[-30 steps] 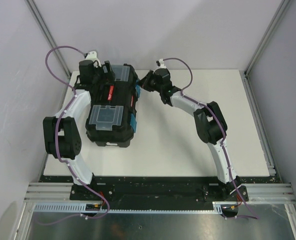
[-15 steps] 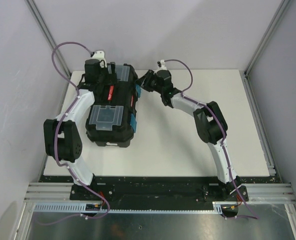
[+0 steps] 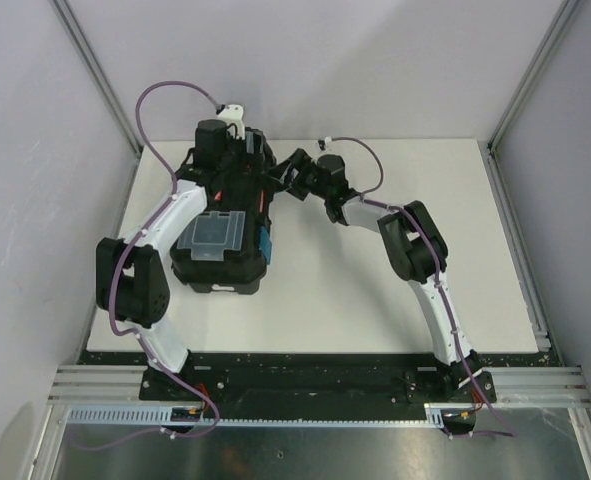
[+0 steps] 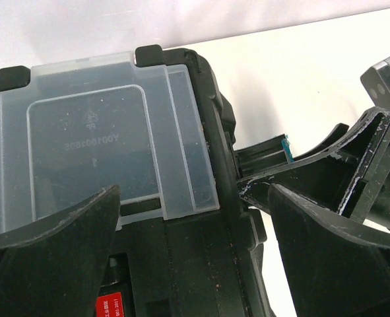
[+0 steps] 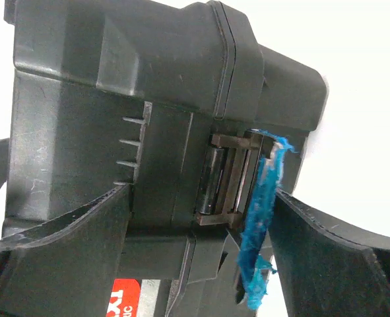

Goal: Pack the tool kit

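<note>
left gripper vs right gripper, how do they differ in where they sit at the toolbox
The left gripper hangs over the top of the toolbox; the right gripper meets its side. The left gripper's fingers frame a clear lid compartment; the right gripper's flank a blue latch. Both are open, holding nothing.

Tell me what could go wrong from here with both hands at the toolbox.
The blue latch sticks out, apparently unfastened, inside the open right hand; a push could slip off it. The open left hand hangs over the clear lid compartment, close beside the right hand, so they might collide.
</note>
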